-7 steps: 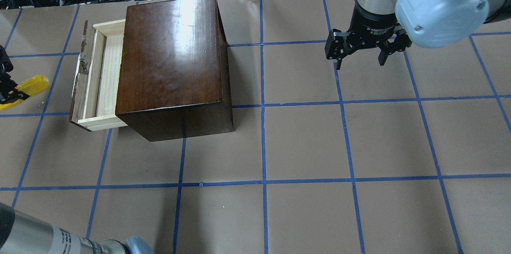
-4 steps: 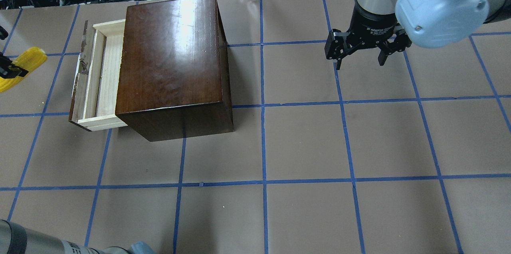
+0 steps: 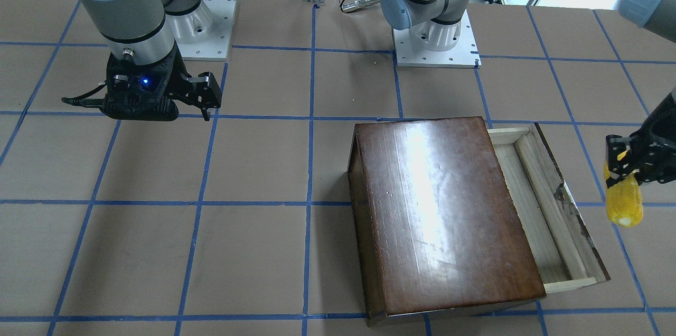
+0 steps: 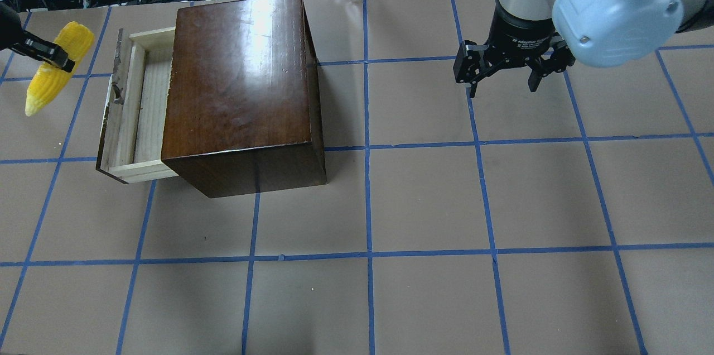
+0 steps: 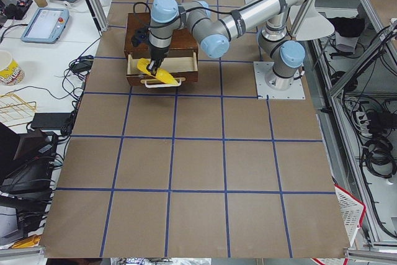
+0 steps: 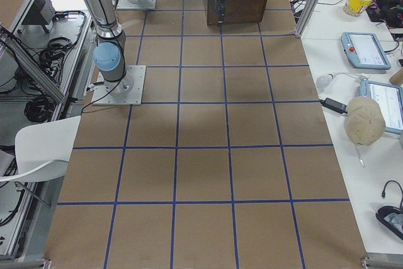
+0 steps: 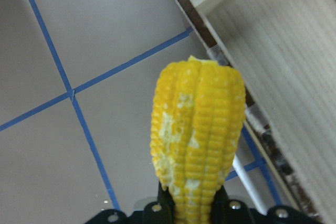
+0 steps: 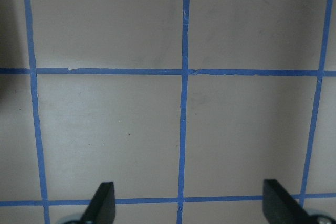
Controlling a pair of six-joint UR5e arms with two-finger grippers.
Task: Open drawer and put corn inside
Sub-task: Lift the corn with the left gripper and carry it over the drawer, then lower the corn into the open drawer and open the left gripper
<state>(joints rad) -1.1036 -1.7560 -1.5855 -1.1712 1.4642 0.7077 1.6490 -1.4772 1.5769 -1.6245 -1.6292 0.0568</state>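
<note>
– Corn [image 4: 44,87] first: who has it, and how?
– Left gripper [image 3: 628,167], fingers pressed onto it across the cob. It grips nearer the thick end, so most of the cob sticks out past the fingers. The wrist view shows that clearly.
– Why hold it that way?
– My guess is that the free length can go into the drawer [image 4: 150,98] ahead of the fingers. The cob also lies roughly along the drawer's long side, which suits that narrow slot.
– Is it over the drawer yet?
– No. It hangs in the air above the table [image 4: 424,198], just outside the front panel [image 4: 111,109], on the side away from the box [image 4: 240,76].
– And the drawer itself?
– It is pulled partway out, with a strip of bare pale floor showing and nothing in it. The opening step looks done, and the carry across the panel is what remains.
– Any risk?
– The panel's edge, I'd say. The cob must clear it before it goes down.
– Right gripper [image 4: 503,84]?
– Fingers spread, holding nothing, above the table well apart from the box. It seems parked out of the way.
</note>
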